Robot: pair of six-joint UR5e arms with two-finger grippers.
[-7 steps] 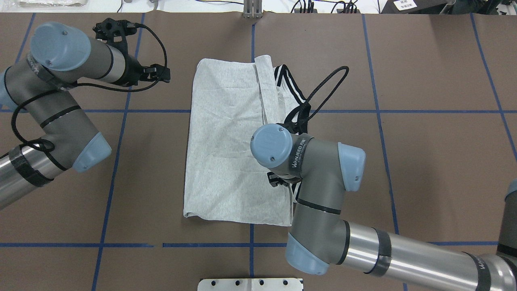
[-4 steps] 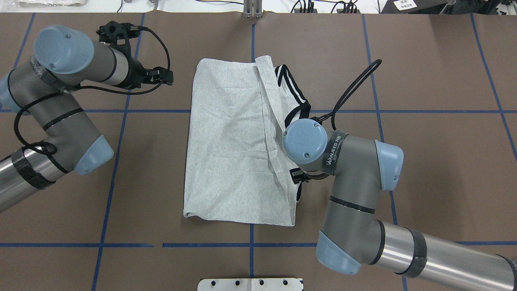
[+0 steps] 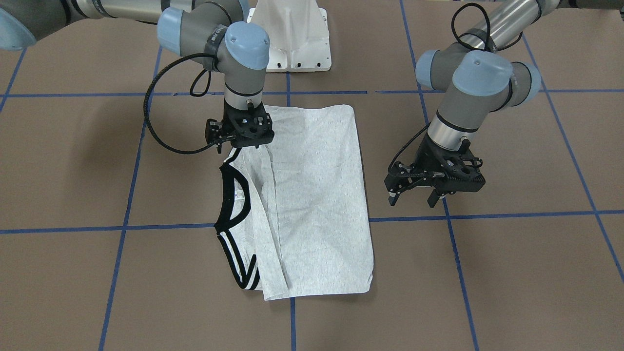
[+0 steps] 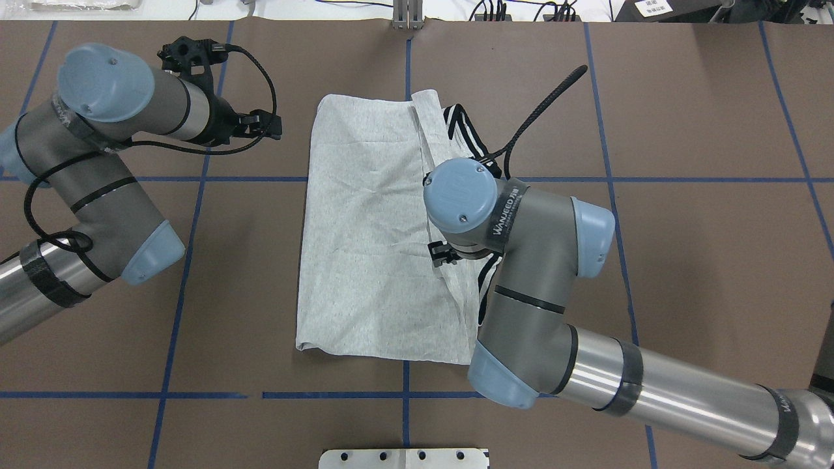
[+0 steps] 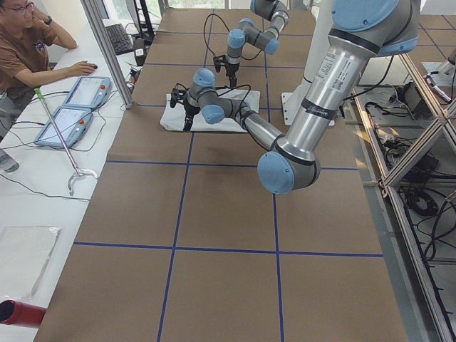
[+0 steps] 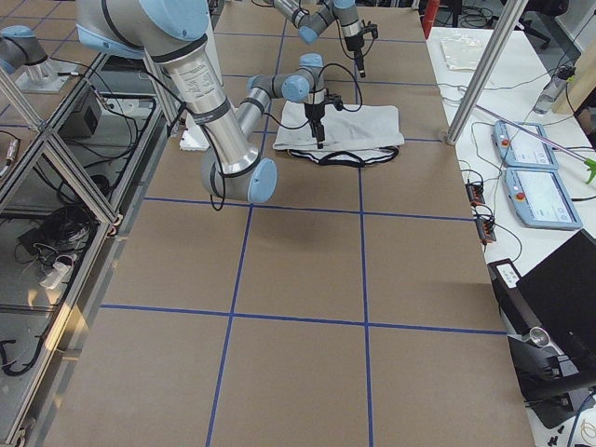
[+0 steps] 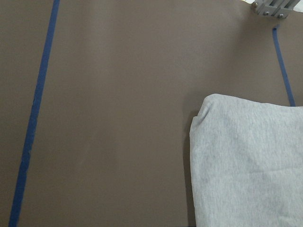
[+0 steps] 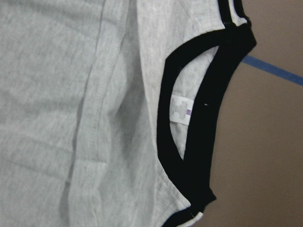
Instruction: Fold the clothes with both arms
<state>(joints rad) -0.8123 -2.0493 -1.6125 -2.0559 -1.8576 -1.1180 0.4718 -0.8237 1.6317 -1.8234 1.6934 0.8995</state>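
Two black grippers stand over a brown table (image 4: 690,273) crossed by blue tape lines (image 4: 704,179). One light grey T-shirt (image 4: 365,234) lies flat at the table's middle, folded lengthwise into a tall panel with a plain side up. In the overhead view its black collar (image 8: 163,132) and black shoulder stripes (image 4: 466,135) stick out along the shirt's three o'clock edge. The right wrist camera looks down on that collar, with a small white label (image 8: 181,109) inside it.

The right gripper (image 3: 242,134) points down at the folded edge beside the collar, at about eleven o'clock on the shirt in the front-facing view. Its fingers are spread wide above the cloth, holding nothing.

The left gripper (image 3: 412,199) hangs above bare table at three o'clock from the shirt in the same view, apart from the cloth. Its fingers (image 3: 391,199) are spread wide with nothing between them. The left wrist camera catches a rounded corner of the shirt at its four o'clock.

A white pedestal base (image 3: 292,39) sits at twelve o'clock in the front-facing view.
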